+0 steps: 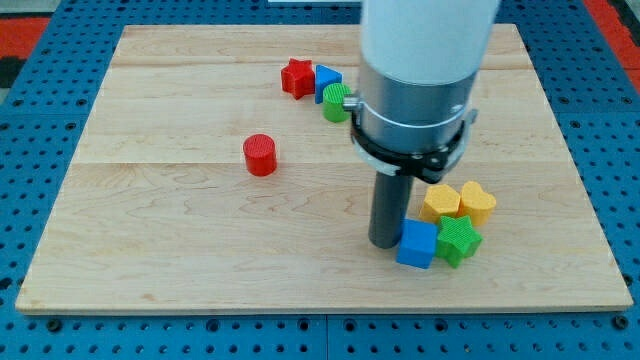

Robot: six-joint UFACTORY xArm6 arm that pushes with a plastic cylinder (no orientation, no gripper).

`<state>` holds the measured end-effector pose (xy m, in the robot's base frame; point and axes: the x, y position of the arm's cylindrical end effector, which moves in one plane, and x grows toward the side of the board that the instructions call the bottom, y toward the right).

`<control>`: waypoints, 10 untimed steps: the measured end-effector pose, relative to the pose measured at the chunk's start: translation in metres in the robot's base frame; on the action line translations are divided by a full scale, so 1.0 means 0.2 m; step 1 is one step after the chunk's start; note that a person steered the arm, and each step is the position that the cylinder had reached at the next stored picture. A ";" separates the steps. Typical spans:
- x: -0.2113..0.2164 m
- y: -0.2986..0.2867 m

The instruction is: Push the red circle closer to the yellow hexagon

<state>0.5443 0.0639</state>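
The red circle [260, 155] is a short cylinder standing alone on the wooden board, left of centre. The yellow hexagon [441, 201] lies at the lower right, close beside the arm. My tip [386, 243] rests on the board at the left side of the blue cube [417, 244], touching or nearly touching it. The tip is far to the right of the red circle and just lower left of the yellow hexagon.
A yellow heart [478, 202] and a green star [459, 239] sit by the hexagon. A red star [297, 77], a blue block [327, 80] and a green cylinder [338, 101] cluster at the top centre. The wooden board [150, 250] lies on blue pegboard.
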 end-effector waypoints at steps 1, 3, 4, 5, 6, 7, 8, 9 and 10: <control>-0.09 -0.31; -0.44 -0.99; -0.60 -0.99; -0.60 -0.72; -0.45 -0.49; -0.38 -0.25; -0.35 -0.05; -0.38 -0.05; -0.38 0.03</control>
<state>0.4677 0.0699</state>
